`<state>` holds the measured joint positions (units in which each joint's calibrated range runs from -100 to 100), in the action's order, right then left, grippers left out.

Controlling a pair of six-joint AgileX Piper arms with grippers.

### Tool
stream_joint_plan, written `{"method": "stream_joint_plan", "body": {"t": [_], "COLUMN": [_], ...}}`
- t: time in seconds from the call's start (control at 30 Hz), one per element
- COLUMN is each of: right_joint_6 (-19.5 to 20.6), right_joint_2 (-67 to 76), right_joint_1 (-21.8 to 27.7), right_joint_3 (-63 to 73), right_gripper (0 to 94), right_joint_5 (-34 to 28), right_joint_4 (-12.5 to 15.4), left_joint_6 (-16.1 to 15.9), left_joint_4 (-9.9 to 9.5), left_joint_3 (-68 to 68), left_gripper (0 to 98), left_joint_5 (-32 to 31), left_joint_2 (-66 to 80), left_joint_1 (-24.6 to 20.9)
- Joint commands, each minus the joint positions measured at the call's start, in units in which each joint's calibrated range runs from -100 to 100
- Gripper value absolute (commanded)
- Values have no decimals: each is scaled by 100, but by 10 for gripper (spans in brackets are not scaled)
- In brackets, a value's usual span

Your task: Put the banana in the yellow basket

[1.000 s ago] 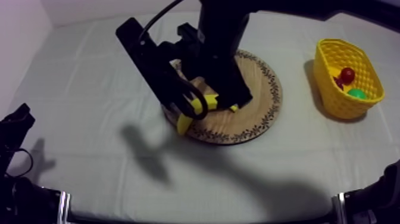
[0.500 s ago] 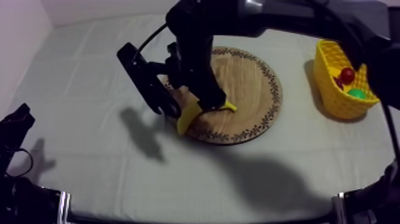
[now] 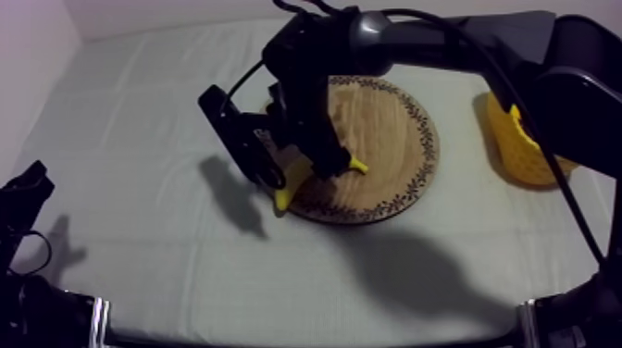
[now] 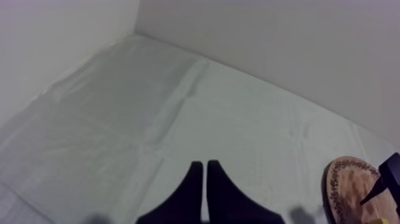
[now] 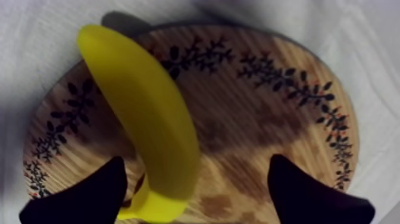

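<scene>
- Yellow curved toy banana (image 5: 143, 119) lies on the round wooden board with patterned rim (image 5: 256, 137), at the board's side facing the desk's left edge. One end pokes past the rim over the grey-white cloth of the desk (image 3: 139, 111).
- Board sits mid-desk. Yellow plastic basket (image 3: 518, 157) stands near the desk's right edge, well apart from the board and partly hidden by the right arm.
- Right pincer (image 5: 196, 161) is low over the board, black fingers spread wide, nothing gripped. The banana's near end lies between them, just beside one finger, with a big gap to the other.
- Left pincer (image 4: 201, 164): fingers pressed together, holding nothing, parked by the desk's near left corner.
- Step in hand, as I read it: grasp the banana. Not yet done.
- Shift the right pincer sideways so the banana sits centred. Closing off-centre would likely shove or spin it across the wood.
- Grip the thicker middle, not the tapered end. The smooth curved skin probably slips, and an end grip would let it swing.
- Keep the fingers square to the banana's long axis, low enough to pass its widest part without jamming the tips on the board.
- Lift straight up before heading for the basket, since the overhanging end could catch the rim.
</scene>
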<state>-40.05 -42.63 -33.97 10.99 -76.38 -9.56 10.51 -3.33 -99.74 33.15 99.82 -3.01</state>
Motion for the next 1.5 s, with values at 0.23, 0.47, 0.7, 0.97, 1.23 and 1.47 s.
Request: {"method": "stream_joint_plan", "body": {"t": [0.23, 0.47, 0.7, 0.97, 1.23, 1.47], "right_joint_6": [82, 167, 241, 272, 329, 331], "right_joint_2": [2, -90, -164, -150, 156, 950], "right_joint_1": [-66, -98, -89, -64, -26, -13], "right_joint_3": [-271, -269, -221, -170, -269, -448], "right_gripper": [753, 611, 410, 217, 154, 147], "right_joint_5": [148, 235, 455, 513, 506, 333], "right_joint_4": [35, 44, -14, -54, -102, -138], "left_joint_6": [2, 0, 1, 0, 1, -1], "left_joint_4": [-2, -2, -2, -2, -2, -2], "left_joint_3": [-3, -3, -3, -3, -3, -3], "left_gripper": [1, 1, 1, 1, 1, 1], "left_joint_5": [0, 0, 0, 0, 0, 0], "left_joint_2": [0, 0, 0, 0, 0, 0], "left_joint_1": [1, 1, 1, 1, 1, 1]}}
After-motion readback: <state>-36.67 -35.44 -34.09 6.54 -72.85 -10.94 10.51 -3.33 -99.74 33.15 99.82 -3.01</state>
